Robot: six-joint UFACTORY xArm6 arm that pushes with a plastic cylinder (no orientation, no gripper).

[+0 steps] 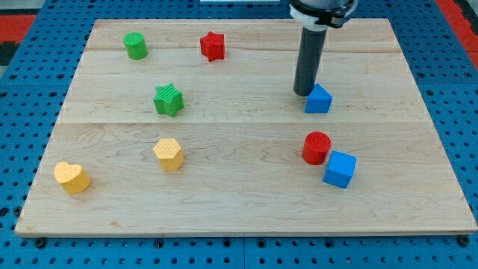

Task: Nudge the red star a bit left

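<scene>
Red star [213, 45] sits at the far side of our wooden desk [246, 202], right of the green cylinder [135, 45]. We carry no gripper, so nothing is held; my tip [303, 92] rests well right of it, touching the small blue block [318, 99].

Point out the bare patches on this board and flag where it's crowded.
Bare: the middle, between the yellow hexagon and red cylinder, and the bottom strip. Crowded: red cylinder touching the blue cube, and my tip beside the small blue block.
</scene>
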